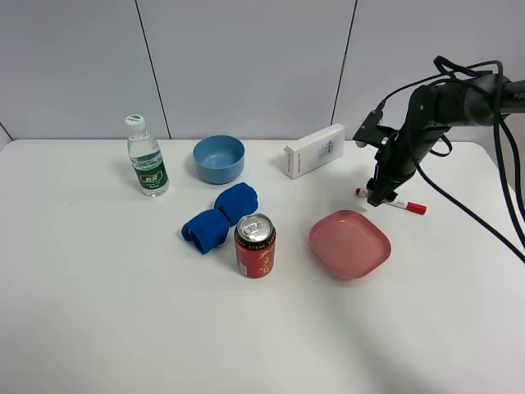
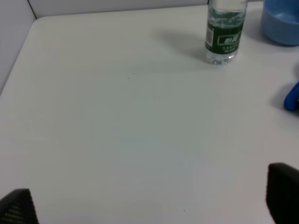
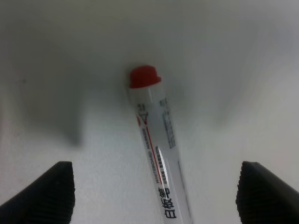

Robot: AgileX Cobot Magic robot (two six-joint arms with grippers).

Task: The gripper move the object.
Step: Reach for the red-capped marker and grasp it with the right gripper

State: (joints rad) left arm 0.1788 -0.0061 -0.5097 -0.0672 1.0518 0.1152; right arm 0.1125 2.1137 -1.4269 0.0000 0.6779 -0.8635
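The white marker pen (image 1: 404,205) lies flat on the white table (image 1: 98,312) at the right, behind the pink plate, with its red cap (image 1: 417,208) pointing right. My right gripper (image 1: 378,197) is down over the pen's left part. In the right wrist view the pen (image 3: 156,149) lies between the two black fingertips (image 3: 56,191), which stand wide apart and do not touch it. My right gripper (image 3: 156,193) is open. My left gripper (image 2: 149,205) is open and empty over bare table; only its fingertips (image 2: 282,186) show, and its arm is out of the high view.
A pink plate (image 1: 349,243) lies just in front of the pen. A white box (image 1: 315,150), blue bowl (image 1: 219,158) and water bottle (image 1: 148,167) stand along the back. A red can (image 1: 255,245) and blue cloth (image 1: 220,217) sit mid-table.
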